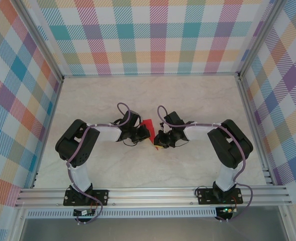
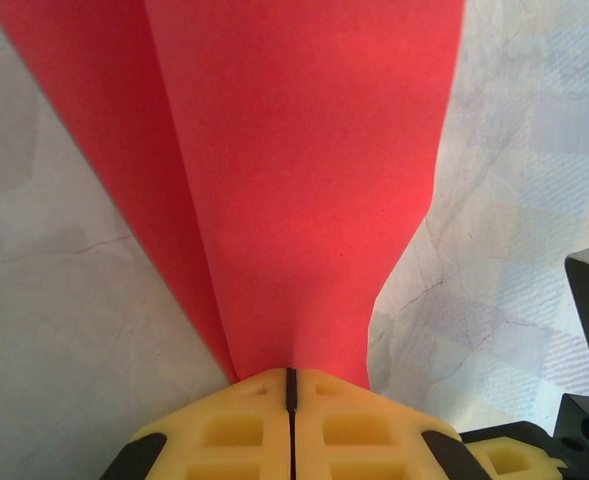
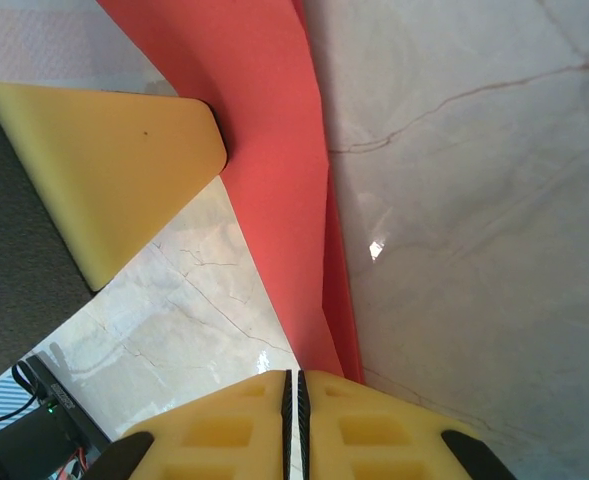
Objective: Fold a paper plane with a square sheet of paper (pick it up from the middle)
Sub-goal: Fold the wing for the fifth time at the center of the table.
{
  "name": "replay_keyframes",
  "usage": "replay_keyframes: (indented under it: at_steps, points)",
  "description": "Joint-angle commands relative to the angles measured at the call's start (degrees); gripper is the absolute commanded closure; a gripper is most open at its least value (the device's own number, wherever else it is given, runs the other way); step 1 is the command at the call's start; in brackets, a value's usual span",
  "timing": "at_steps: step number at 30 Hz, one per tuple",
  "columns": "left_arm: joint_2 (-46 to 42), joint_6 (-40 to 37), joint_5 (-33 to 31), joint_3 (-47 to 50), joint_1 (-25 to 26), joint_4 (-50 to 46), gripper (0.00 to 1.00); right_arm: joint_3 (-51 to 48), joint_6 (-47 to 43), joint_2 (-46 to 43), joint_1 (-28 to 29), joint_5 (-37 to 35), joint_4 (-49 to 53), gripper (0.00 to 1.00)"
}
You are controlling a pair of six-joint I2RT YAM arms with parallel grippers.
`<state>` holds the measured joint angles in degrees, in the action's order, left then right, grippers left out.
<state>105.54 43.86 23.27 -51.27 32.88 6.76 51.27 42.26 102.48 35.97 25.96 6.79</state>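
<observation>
Top view: the red paper (image 1: 147,124) appears as a small patch between the two wrists, above the middle of the desk (image 1: 188,95). Most of it is hidden under the arm housings. From here it cannot be told whether the paper rests on the desk or is held clear of it. The left fingers (image 1: 143,132) and right fingers (image 1: 158,139) are too small and too shadowed here for their state to be read.

Left wrist view: the left fingers (image 2: 319,388) are pressed together, pinching the narrow end of the red paper (image 2: 294,180). The paper widens away from them and is cut off at the top edge. A crease separates an overlapping layer on the left. A black part of the other arm is cut off at the right edge.

Right wrist view: the right fingers (image 3: 321,388) are slightly apart, with a narrow layered end of the red paper (image 3: 264,150) passing behind the right-hand one. One yellow finger of the left arm enters from the left, its tip touching the paper. The paper's far end is cut off at the top.
</observation>
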Motion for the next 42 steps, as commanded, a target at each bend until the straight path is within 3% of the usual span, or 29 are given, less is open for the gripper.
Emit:
replay_keyframes:
  at_steps: [1, 12, 24, 34, 42]
  points:
    - [2.38, -0.83, -3.93, 0.08, 0.34, -4.8, 0.93, -0.51, -1.73, 1.25, 0.15, -0.22, 3.31, 0.87]
    - [2.44, -0.78, -4.24, 0.2, 0.34, -4.81, 0.93, -0.96, -2.92, 4.0, 0.24, 0.33, 4.28, 0.87]
    - [2.57, -0.72, -4.21, 0.23, 0.34, -4.85, 0.93, -0.2, -4.69, -0.42, 1.57, 0.67, 7.43, 0.88]
    - [2.57, -0.76, -4.2, 0.21, 0.34, -4.84, 0.93, -1.23, -4.24, 1.34, 1.57, -5.07, 9.51, 0.88]
    - [2.75, -0.7, -4.35, -0.04, 0.34, -4.93, 0.93, -2.43, -4.74, 0.17, 1.6, -4.86, 11.09, 0.88]
